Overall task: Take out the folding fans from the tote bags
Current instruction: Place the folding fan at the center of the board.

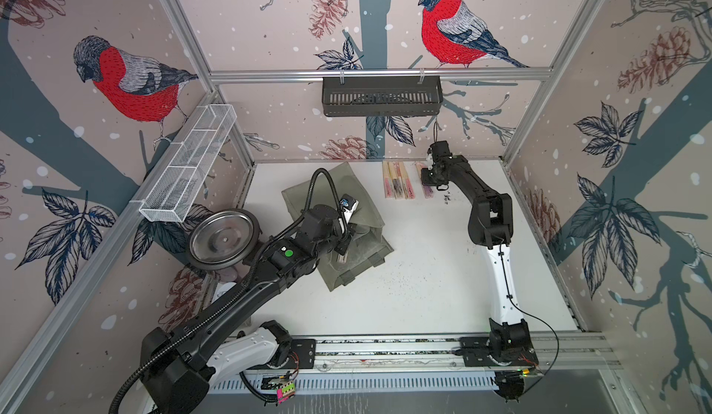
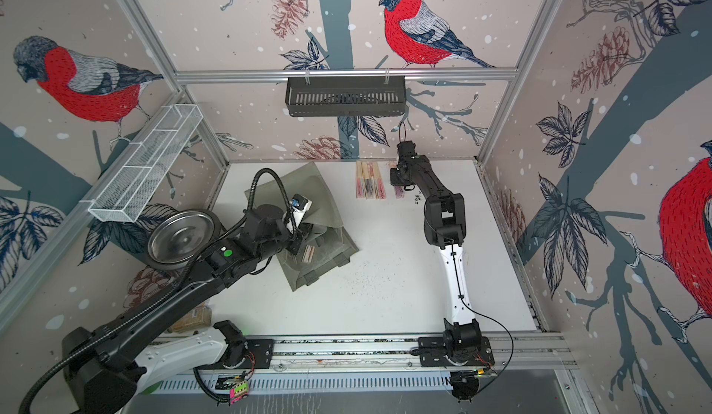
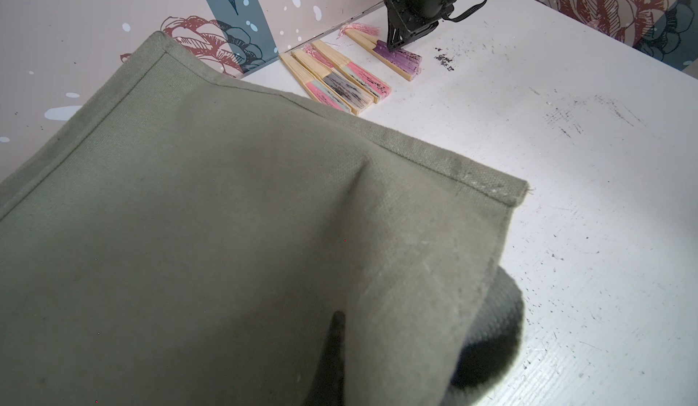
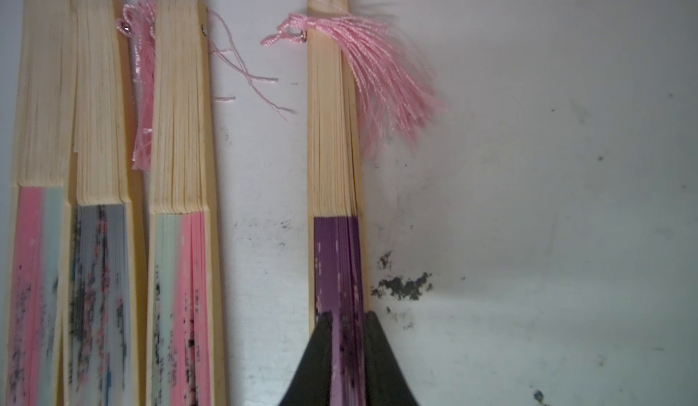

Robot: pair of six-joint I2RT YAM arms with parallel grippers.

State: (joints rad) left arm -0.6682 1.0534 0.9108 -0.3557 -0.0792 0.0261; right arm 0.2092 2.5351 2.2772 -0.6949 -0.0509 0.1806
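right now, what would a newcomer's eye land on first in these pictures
The right gripper pinching a purple fan with a fluffy pink tassel at the white table's far edge stands out, beside three more closed fans. Next comes the olive tote bag slumped left of centre under the left arm, all framed by red bullfinch wallpaper.

Both top views look steeply down from high at the front onto the whole white table (image 1: 443, 277); the left wrist camera, close over the tote bag (image 3: 226, 234), faces the far folding fans (image 3: 340, 83); the right wrist camera hangs just above them, nearest the purple folding fan (image 4: 336, 264).
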